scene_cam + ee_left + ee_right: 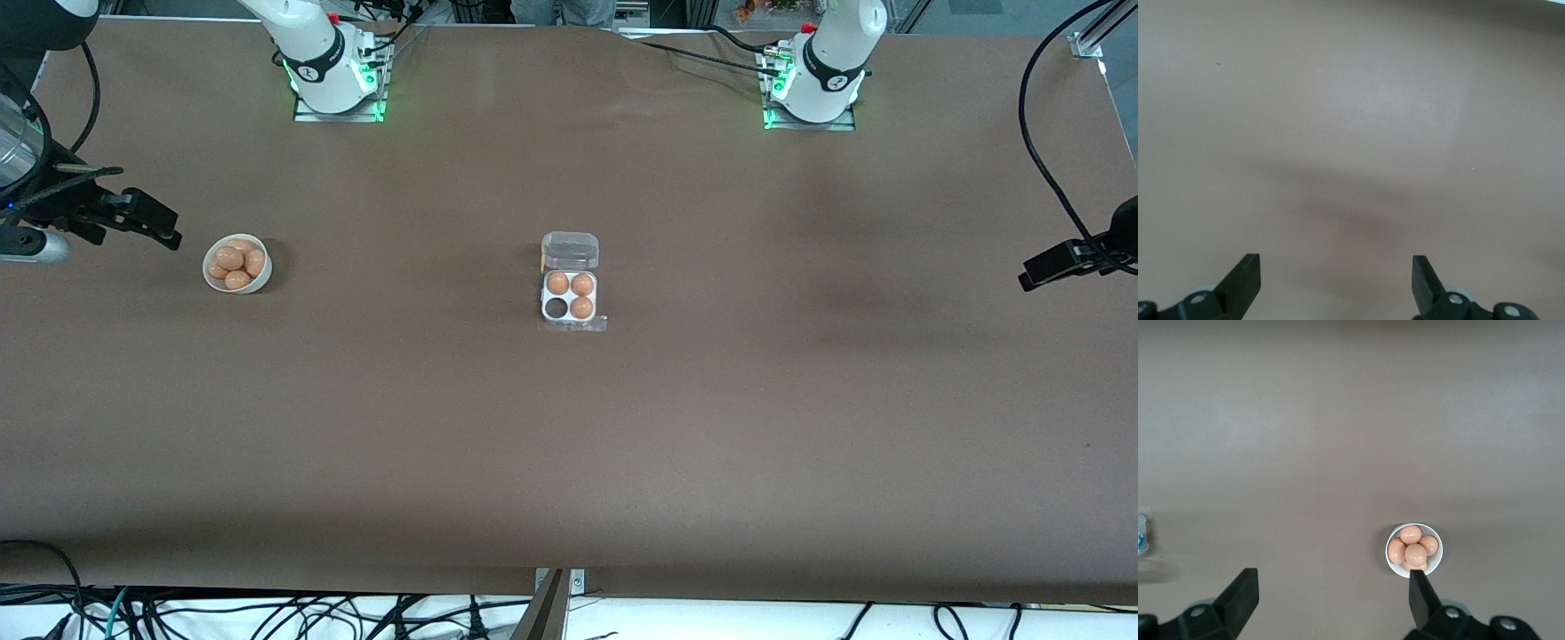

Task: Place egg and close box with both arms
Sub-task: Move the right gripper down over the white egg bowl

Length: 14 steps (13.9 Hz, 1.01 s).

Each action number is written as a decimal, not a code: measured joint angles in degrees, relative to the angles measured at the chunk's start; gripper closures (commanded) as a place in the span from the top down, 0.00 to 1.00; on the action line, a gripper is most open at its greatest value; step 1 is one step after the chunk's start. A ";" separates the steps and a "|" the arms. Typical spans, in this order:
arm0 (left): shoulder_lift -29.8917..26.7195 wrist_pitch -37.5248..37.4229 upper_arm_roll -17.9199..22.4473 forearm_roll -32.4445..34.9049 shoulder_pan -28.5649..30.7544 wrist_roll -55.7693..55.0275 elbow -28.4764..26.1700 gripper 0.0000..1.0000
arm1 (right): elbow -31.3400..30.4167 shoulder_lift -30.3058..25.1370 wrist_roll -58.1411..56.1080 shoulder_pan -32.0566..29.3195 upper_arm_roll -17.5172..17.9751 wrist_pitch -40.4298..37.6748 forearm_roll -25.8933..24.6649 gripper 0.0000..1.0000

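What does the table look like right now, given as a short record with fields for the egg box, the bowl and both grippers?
box: small square white four-cell egg tray, mid-table, clear hinged lid open
box contents: three orange-brown eggs, one cell empty
bowl: round white bowl of orange-brown eggs, toward the right arm's end
right gripper: open, up in the air beside the bowl, holding nothing
left gripper: open, over bare brown table, waiting
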 measured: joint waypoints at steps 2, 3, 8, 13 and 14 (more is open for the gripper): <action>0.00 -0.03 0.00 0.00 0.00 0.00 0.00 1.00 | -0.56 0.95 -0.81 0.04 0.09 -0.33 0.00 1.00; 0.00 -0.03 0.00 0.00 0.00 0.00 0.00 1.00 | -0.74 1.76 -1.05 0.08 0.18 -0.79 -0.01 1.00; 0.00 -0.57 -0.01 0.00 0.00 0.00 0.00 1.00 | -4.27 5.33 -1.05 -0.12 -0.60 -1.35 -2.10 1.00; 0.00 -0.74 -0.01 0.00 0.00 0.00 0.00 1.00 | -19.29 2.45 -1.05 -0.46 -3.23 10.64 -4.46 1.00; 0.00 -0.75 -0.01 0.00 0.00 0.00 0.00 1.00 | -23.81 1.04 -1.07 -0.51 -4.08 14.70 -4.50 1.00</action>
